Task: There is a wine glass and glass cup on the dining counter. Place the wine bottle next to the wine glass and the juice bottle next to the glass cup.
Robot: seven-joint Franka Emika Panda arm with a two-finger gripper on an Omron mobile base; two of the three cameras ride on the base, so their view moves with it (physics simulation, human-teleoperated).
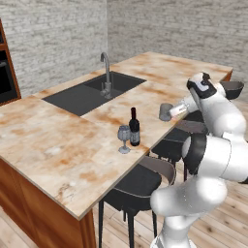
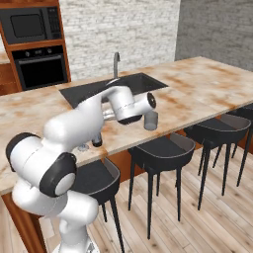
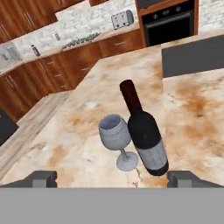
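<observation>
The dark wine bottle (image 3: 144, 135) stands upright on the dining counter (image 1: 58, 150), with the wine glass (image 3: 116, 135) close beside it on its left. In the left base view the wine bottle (image 1: 134, 127) and wine glass (image 1: 124, 138) sit near the counter's front edge. The grey glass cup (image 1: 165, 112) stands farther right along that edge. My gripper (image 3: 113, 178) is open and holds nothing. It hovers a short way from the bottle and faces it. In the right base view my arm hides most of the bottle, and the glass cup (image 2: 151, 120) shows beside it. The juice bottle is out of view.
A dark sink (image 1: 92, 92) with a faucet (image 1: 105, 72) is set into the counter behind the bottle. Several black stools (image 2: 160, 148) line the counter's front edge. An oven (image 2: 39, 66) and a microwave (image 2: 29, 24) stand against the far wall.
</observation>
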